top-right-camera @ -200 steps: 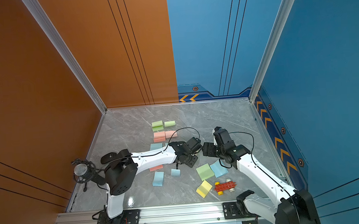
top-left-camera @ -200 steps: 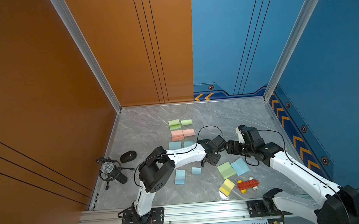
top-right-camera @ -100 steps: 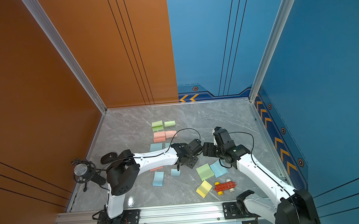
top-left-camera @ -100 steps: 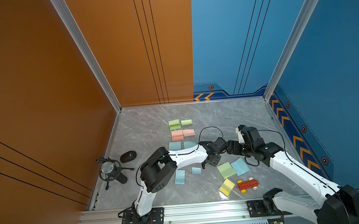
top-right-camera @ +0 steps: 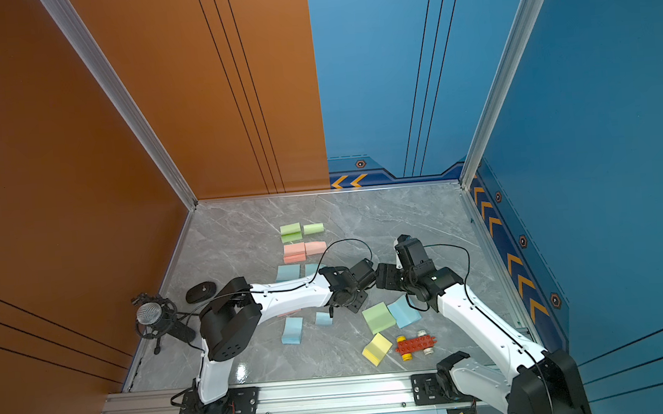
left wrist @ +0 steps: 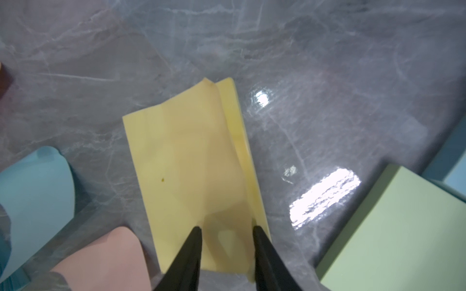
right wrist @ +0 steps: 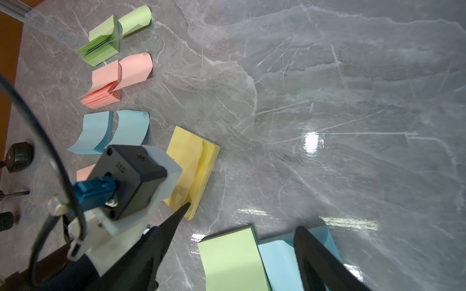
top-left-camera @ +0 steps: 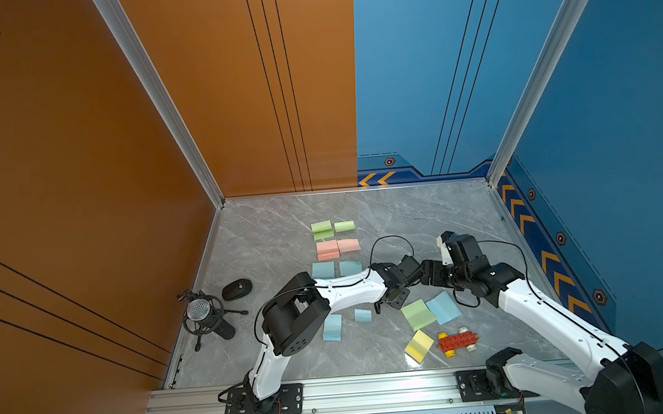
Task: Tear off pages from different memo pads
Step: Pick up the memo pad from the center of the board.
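Observation:
My left gripper [left wrist: 227, 228] is down on a yellow memo pad [left wrist: 239, 131]. Its fingers stand a little apart and pinch a raised fold of the top yellow page [left wrist: 181, 156], whose far end is peeled and skewed off the block. The right wrist view shows this pad [right wrist: 201, 166] beside the blue ones; in both top views the left wrist hides it. My right gripper [right wrist: 243, 216] hangs open and empty above a green pad [right wrist: 232, 262] and a blue pad [right wrist: 280, 264], close to the left wrist [top-left-camera: 407, 270].
Green [top-left-camera: 322, 229], pink [top-left-camera: 327, 249] and blue [top-left-camera: 322, 270] pads lie in a column at the back, each with a curled page beside it. Another yellow pad [top-left-camera: 419, 346] and a red toy car [top-left-camera: 457, 341] sit near the front. A microphone [top-left-camera: 205, 317] stands at the left.
The left wrist has shifted slightly over the yellow pad. The right arm has stayed where it was.

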{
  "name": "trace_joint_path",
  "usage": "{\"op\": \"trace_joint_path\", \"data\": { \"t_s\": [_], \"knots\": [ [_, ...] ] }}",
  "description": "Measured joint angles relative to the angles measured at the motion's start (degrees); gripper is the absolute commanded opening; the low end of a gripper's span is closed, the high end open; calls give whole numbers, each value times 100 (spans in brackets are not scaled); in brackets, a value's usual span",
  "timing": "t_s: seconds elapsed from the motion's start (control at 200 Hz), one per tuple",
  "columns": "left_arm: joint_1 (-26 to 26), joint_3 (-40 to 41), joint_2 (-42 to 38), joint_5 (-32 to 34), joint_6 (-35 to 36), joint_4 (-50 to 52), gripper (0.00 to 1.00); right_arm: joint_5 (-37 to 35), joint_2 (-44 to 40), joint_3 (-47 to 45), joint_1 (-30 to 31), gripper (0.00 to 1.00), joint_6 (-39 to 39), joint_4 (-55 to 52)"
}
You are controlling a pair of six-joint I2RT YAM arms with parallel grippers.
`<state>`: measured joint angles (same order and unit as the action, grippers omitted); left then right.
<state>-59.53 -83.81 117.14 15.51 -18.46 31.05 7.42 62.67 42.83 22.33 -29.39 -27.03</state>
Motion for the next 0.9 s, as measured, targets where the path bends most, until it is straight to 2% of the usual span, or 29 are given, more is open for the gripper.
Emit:
{"op": "trace_joint_path", "data": {
  "t_s": [0.24,0.315,0.42,0.465,0.651,0.781,0.901],
  "knots": [
    [87,-11,-4,11,15,0,19,72,-15,22,-22,86,267,2],
    [192,-9,-37,-61,4,-2,13,120,-17,116,-22,88,533,15],
    [389,-4,-129,-173,22,-7,0,149,-15,271,-20,88,1001,249],
    [481,11,-168,-247,66,-15,0,151,-4,310,-20,88,1233,448],
    [796,177,-219,-850,87,-173,0,59,291,240,-33,87,2562,1652],
    [1021,205,-219,-1534,170,-273,0,317,461,-518,-234,86,3814,3165],
    [1161,234,-219,-2035,260,-378,0,490,1056,-671,-350,83,5097,3392]
  ]
}}
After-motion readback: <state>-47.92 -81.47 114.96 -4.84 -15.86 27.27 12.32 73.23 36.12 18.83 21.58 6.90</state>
